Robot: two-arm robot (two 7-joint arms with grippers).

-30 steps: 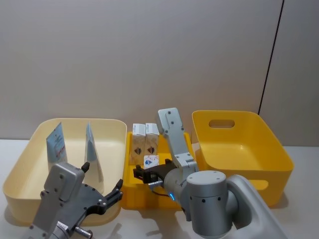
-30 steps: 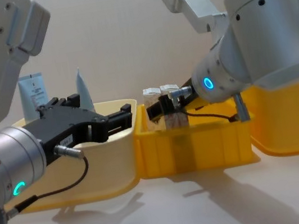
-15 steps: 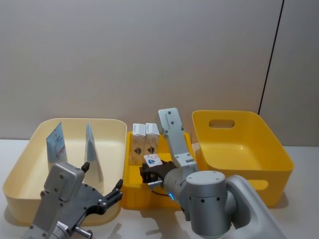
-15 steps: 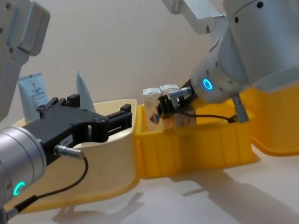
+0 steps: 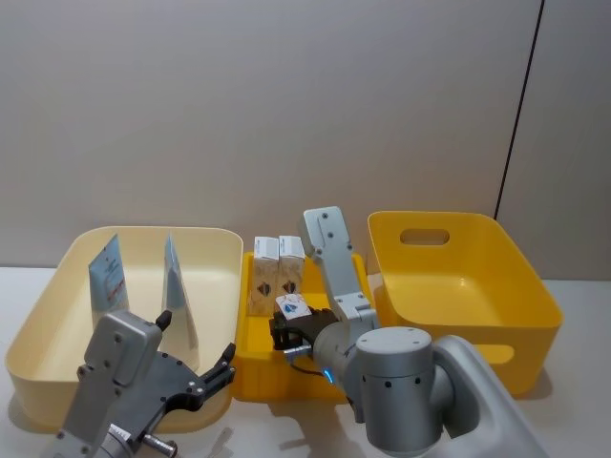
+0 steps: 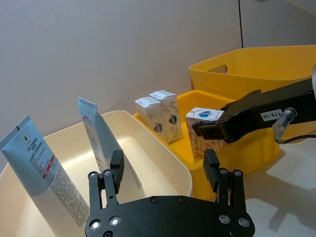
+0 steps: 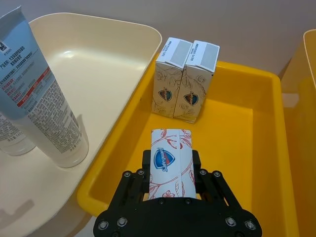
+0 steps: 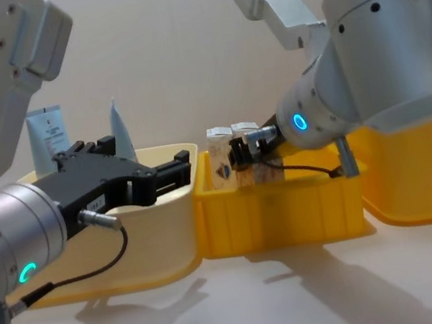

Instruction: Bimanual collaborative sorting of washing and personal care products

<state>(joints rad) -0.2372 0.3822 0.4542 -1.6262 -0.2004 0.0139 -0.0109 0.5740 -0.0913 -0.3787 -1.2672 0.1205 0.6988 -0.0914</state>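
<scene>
My right gripper (image 7: 171,160) is shut on a small white carton (image 7: 170,162) printed in red and blue, holding it upright over the front of the small yellow bin (image 7: 232,148). Two more cartons (image 7: 186,79) stand side by side at that bin's far end, also seen as cartons (image 5: 278,271) in the head view. Two light-blue tubes (image 5: 107,272) (image 5: 178,286) stand upright in the cream bin (image 5: 215,250). My left gripper (image 6: 164,168) is open with nothing between its fingers, near the front right corner of the cream bin.
A large yellow bin (image 5: 516,286) with a handle slot stands to the right of the small one. The three bins sit close together in a row on a pale table (image 8: 287,299), with a plain wall behind.
The right gripper has closed on the carton. The left arm has not moved.
</scene>
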